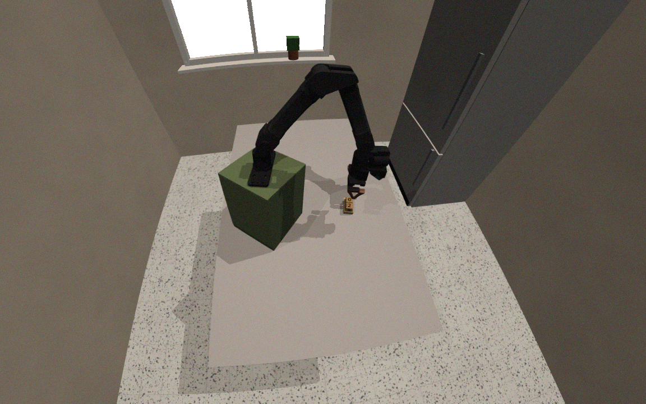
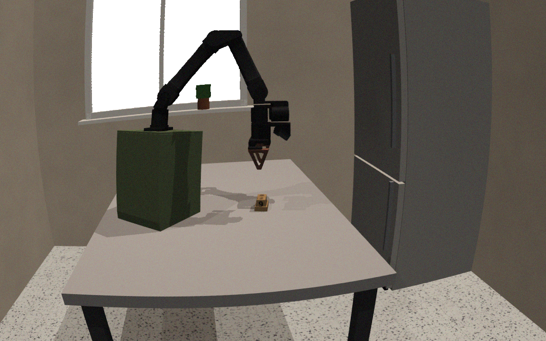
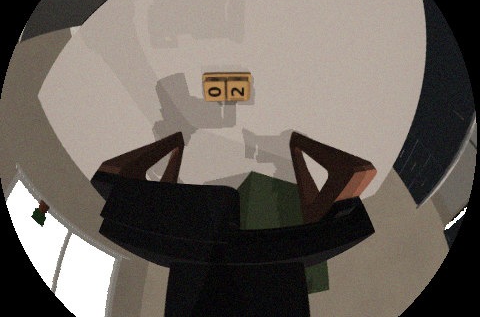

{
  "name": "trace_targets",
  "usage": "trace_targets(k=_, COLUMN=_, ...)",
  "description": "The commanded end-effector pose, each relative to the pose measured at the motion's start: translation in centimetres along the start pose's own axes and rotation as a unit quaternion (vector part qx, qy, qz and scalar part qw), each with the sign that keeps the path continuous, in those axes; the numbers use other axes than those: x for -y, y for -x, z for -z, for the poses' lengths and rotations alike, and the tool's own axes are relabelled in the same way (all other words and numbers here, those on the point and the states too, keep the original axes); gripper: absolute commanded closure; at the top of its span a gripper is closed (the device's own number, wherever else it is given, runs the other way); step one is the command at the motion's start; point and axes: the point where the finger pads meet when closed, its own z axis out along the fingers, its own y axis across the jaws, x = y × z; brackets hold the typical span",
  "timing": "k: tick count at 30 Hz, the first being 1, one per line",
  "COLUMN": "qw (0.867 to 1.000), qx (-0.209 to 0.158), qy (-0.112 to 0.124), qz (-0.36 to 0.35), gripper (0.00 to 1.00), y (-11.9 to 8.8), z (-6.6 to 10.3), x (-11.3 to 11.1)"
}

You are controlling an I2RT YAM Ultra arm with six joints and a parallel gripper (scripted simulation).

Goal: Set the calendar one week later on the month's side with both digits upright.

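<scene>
A small wooden tray lies on the table with two light wooden cubes side by side in it. One cube shows 0 on top. The other cube shows 2 on top and a 9 on its end face toward the exterior camera. The tops' digits lie sideways in the wrist view. The month's name and the digits on the long sides cannot be read. My gripper is open and empty, above the table, with the tray beyond its fingertips in the wrist view.
A large green block bears the arm's base, to the left of the tray in the top and exterior views. A grey fridge stands beyond the table's right edge. A potted plant stands on the windowsill.
</scene>
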Motion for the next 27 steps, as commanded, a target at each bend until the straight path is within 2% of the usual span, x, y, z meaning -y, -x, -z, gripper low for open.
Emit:
trace_targets(k=1, qw=1.000, qx=0.006, qy=-0.001, qz=0.000, gripper=0.00, y=0.3, z=0.3, x=0.0)
trace_targets(k=11, qw=0.999, qx=0.006, qy=-0.001, qz=0.035, gripper=0.00, y=0.4, z=0.0, x=0.0)
trace_targets(k=13, qw=0.997, qx=0.006, qy=-0.002, qz=0.075, gripper=0.00, y=0.4, z=-0.2, x=0.0)
trace_targets(k=16, qw=0.987, qx=0.006, qy=-0.002, qz=0.159, gripper=0.00, y=0.4, z=-0.9, x=0.0)
trace_targets(k=19, qw=0.980, qx=0.006, qy=-0.002, qz=0.200, gripper=0.00, y=0.5, z=-1.2, x=0.0)
trace_targets(k=25, qw=0.949, qx=0.005, qy=-0.003, qz=0.316, gripper=0.00, y=0.5, z=-2.0, x=0.0)
trace_targets(k=27, qw=0.947, qx=0.005, qy=-0.003, qz=0.320, gripper=0.00, y=0.5, z=-2.0, x=0.0)
